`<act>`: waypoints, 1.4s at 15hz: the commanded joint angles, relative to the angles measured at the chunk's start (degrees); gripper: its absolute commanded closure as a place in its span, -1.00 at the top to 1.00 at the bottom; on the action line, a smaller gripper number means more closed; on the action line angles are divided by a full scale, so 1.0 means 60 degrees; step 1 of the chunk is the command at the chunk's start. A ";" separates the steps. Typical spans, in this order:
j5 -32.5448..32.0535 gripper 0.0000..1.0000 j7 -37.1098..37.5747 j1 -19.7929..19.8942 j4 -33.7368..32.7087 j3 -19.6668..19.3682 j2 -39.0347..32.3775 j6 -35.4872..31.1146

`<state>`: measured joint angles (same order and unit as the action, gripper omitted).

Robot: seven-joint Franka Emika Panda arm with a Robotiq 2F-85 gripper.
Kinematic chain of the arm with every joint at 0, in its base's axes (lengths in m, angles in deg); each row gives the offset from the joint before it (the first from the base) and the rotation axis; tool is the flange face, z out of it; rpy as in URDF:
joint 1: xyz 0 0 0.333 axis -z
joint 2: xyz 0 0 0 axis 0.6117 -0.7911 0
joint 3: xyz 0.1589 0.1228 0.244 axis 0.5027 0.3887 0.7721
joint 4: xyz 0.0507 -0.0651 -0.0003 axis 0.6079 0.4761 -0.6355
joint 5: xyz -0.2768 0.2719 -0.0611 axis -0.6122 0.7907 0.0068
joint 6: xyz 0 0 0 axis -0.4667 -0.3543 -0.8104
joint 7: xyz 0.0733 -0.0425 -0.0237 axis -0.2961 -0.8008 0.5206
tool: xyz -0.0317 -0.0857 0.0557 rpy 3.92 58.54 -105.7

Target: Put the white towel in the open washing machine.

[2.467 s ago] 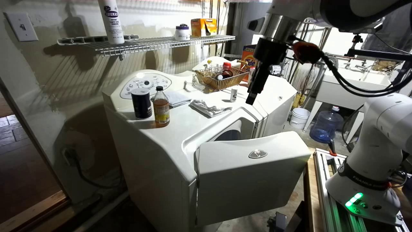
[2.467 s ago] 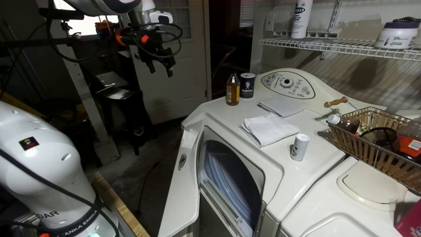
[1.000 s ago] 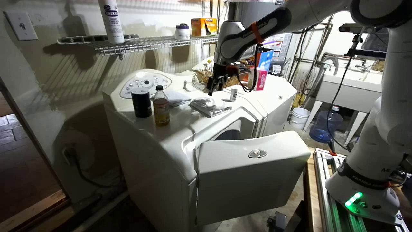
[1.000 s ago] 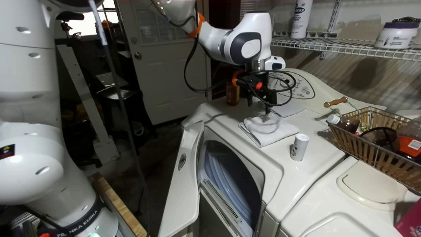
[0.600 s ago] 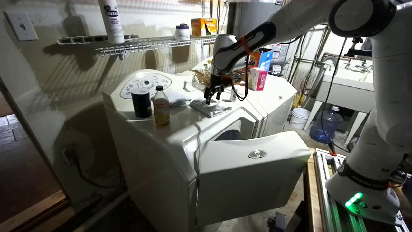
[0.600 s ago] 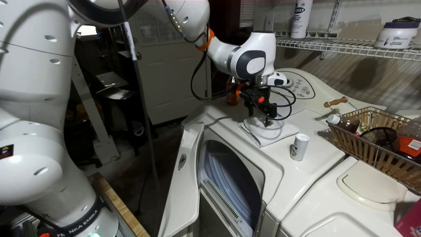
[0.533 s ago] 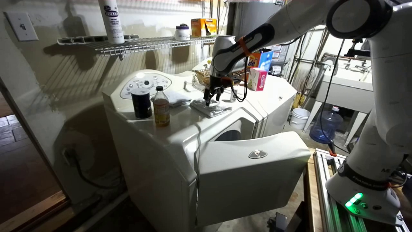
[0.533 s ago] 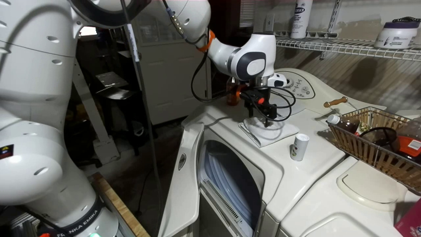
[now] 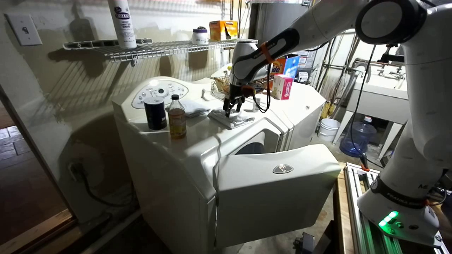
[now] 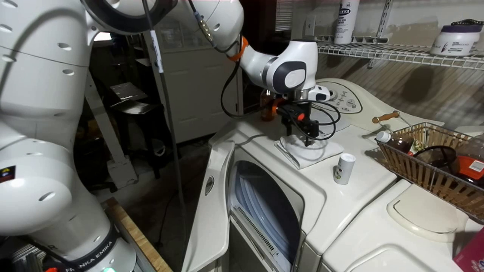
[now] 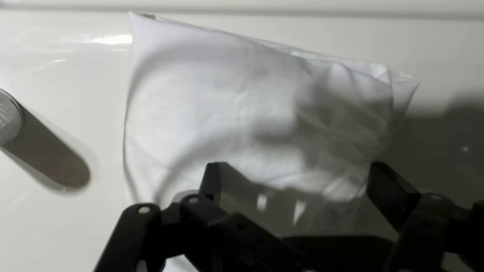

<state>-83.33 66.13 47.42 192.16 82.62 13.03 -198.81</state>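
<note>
Atop the washing machine [image 10: 317, 182], left of a canister [image 10: 345, 169] in both exterior views, lies the white towel [image 11: 234, 113], gripper [image 11: 297, 177] spread over it; a shallow pinch could catch only one fold.

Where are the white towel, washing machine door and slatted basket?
White towel [image 11: 227, 113], wrist view: upper face.
Washing machine door [image 9: 275, 201], in an exterior view: broad face.
Slatted basket [image 10: 419, 172], in an exterior view: wall.
</note>
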 commanded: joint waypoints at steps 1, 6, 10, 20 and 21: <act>-0.0082 1.00 -0.0121 0.0115 -0.0341 0.0053 -0.0553 -0.0217; -0.0066 0.32 -0.0103 0.0170 -0.0462 0.0056 -0.1036 -0.0515; -0.0040 -0.23 0.0005 0.0131 -0.0428 0.0067 -0.0981 -0.0433; 0.0031 -0.96 0.0234 0.0080 -0.0133 0.0076 -0.0778 -0.0184; 0.0069 -0.93 0.0219 0.0091 -0.0065 0.0098 -0.0676 -0.0183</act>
<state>-83.34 66.64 47.66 191.11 82.53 8.69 -200.84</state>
